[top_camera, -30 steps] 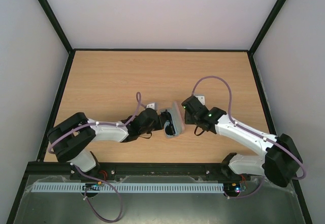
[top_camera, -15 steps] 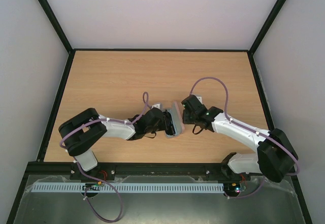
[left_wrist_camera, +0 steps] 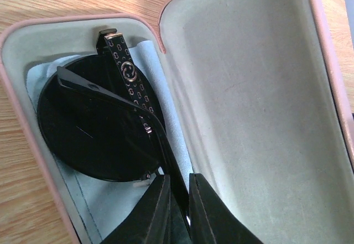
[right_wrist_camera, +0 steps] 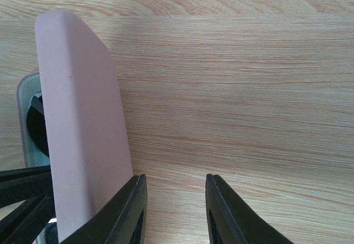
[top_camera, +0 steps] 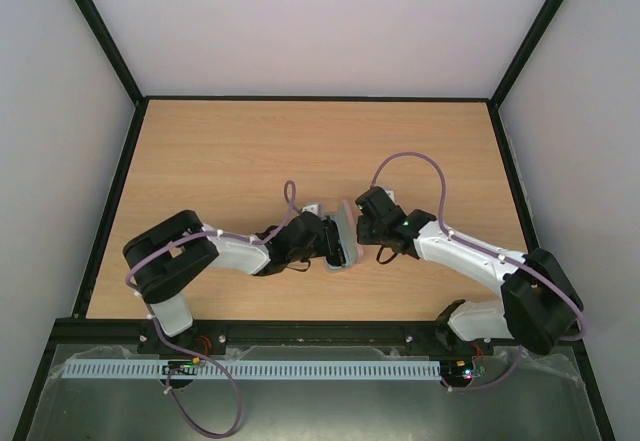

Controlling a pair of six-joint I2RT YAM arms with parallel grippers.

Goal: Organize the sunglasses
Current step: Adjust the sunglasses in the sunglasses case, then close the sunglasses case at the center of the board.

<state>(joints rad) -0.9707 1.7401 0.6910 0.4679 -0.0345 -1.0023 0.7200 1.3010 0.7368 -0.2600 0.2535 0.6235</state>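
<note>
The sunglasses (left_wrist_camera: 94, 128), black with a dark round lens and a patterned temple arm, lie inside the open pink case (left_wrist_camera: 249, 89) on a light blue cloth (left_wrist_camera: 105, 200). My left gripper (left_wrist_camera: 178, 176) is shut on the thin black frame of the sunglasses, reaching into the case from the left (top_camera: 328, 244). The case lid (right_wrist_camera: 83, 117) stands raised. My right gripper (right_wrist_camera: 174, 180) is open just right of it, its left finger against the lid's pink outer face, with only bare table between the fingers. One lens (right_wrist_camera: 36, 125) peeks out past the lid.
The wooden table (top_camera: 250, 161) is bordered by a black rim and white walls. Both arms meet at the case (top_camera: 347, 229) near the table's middle front. Purple cables loop above each wrist.
My left arm has pushed rightward, carrying the sunglasses further into the case. The right gripper has shifted slightly left along the lid.
</note>
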